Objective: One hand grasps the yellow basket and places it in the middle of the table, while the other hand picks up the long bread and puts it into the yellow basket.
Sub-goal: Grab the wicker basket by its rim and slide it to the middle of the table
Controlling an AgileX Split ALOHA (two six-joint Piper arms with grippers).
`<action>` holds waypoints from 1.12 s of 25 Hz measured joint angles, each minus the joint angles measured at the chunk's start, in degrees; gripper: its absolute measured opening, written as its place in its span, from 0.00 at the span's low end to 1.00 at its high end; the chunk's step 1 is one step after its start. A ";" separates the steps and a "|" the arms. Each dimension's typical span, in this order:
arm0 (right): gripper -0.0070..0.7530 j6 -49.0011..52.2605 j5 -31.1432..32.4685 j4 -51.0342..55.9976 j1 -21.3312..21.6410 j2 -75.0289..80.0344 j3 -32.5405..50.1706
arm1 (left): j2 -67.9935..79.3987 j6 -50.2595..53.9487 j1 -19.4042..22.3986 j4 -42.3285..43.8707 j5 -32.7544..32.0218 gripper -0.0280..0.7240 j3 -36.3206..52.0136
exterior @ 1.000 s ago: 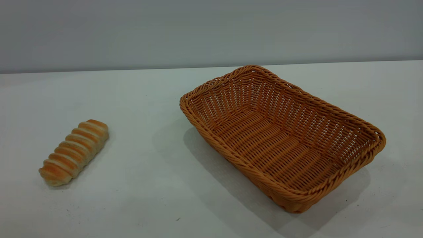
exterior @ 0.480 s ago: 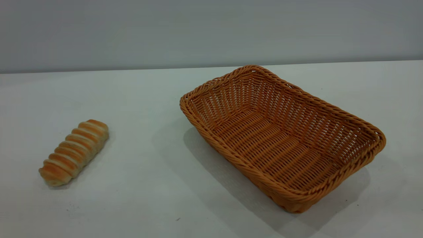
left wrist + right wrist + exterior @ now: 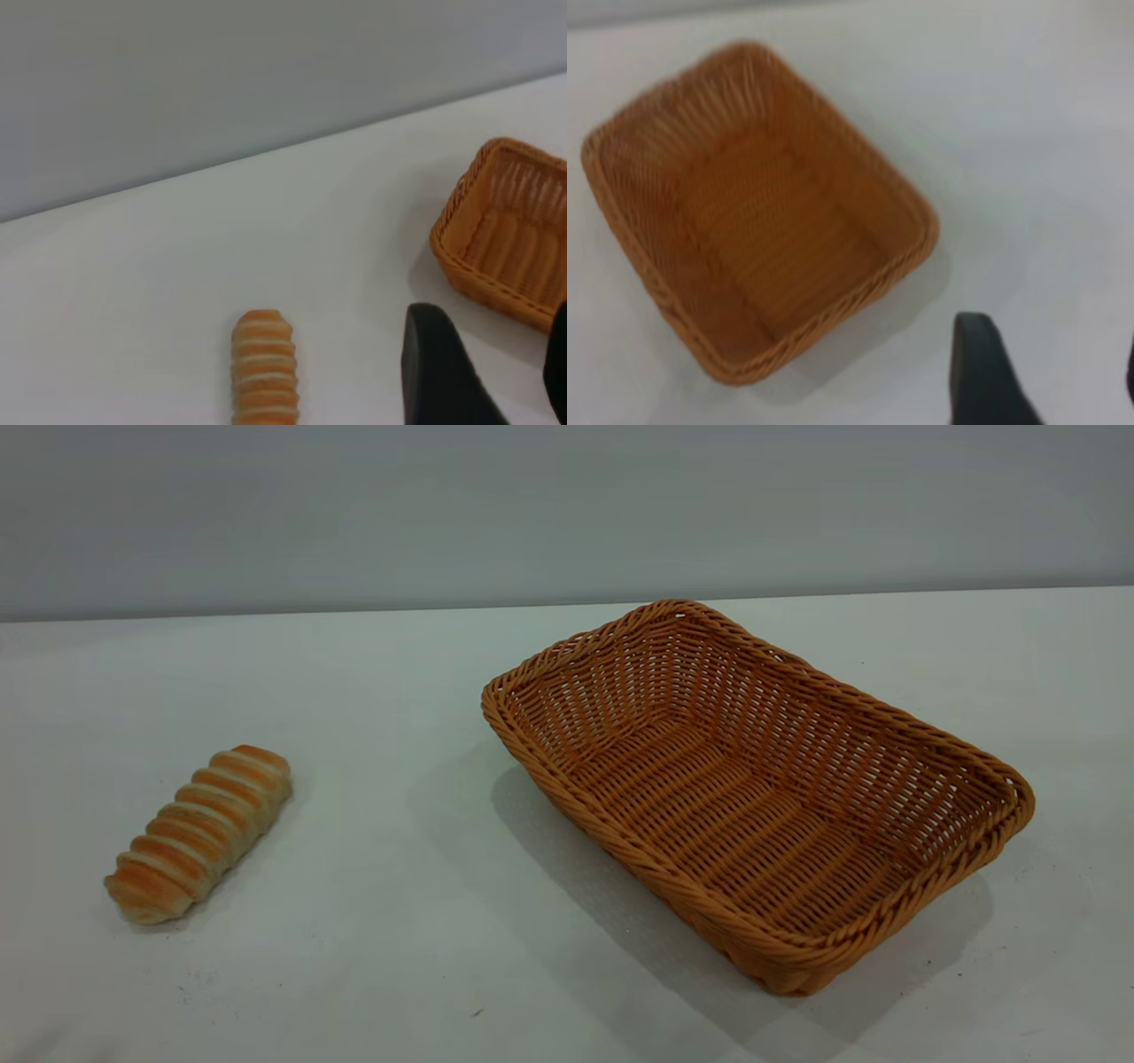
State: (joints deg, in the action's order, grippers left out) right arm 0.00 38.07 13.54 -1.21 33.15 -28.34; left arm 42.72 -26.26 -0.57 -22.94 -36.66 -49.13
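The yellow basket (image 3: 824,735) stands empty on the white table (image 3: 399,921), right of the middle, turned at an angle. The long bread (image 3: 199,833) lies on the table at the far left. Neither gripper shows in the exterior view. In the left wrist view my left gripper (image 3: 492,328) is open and empty above the table, between the bread (image 3: 264,372) and a corner of the basket (image 3: 509,248). In the right wrist view my right gripper (image 3: 1052,336) is open and empty above bare table beside the basket (image 3: 753,230).
A grey wall (image 3: 567,514) runs behind the table's far edge. A few small dark specks (image 3: 477,1012) mark the tabletop near the front.
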 joint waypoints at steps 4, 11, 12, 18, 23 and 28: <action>0.61 0.00 -2.13 1.01 0.00 10.08 0.00 | 9.91 -4.01 0.00 -1.21 0.70 0.52 -4.33; 0.63 0.00 -7.09 3.41 0.00 21.87 0.00 | 25.07 -9.47 0.00 -1.68 6.22 0.52 -8.84; 0.63 0.00 -7.78 4.35 0.00 23.25 0.00 | 27.18 -10.54 0.00 -1.80 7.29 0.53 -9.33; 0.63 -1.31 -11.97 14.44 0.00 31.39 0.00 | 38.23 -17.22 0.00 -7.75 12.42 0.53 -13.31; 0.63 -6.36 -13.49 22.44 0.00 38.33 -0.18 | 45.46 -24.61 0.00 -15.45 13.54 0.53 -17.24; 0.63 -13.61 -14.93 31.89 0.00 45.68 -0.47 | 49.39 -27.91 0.00 -18.73 14.10 0.53 -19.55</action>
State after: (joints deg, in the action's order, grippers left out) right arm -13.61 23.15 45.44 -1.21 78.84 -28.81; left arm 92.11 -54.17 -0.57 -41.68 -22.56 -68.68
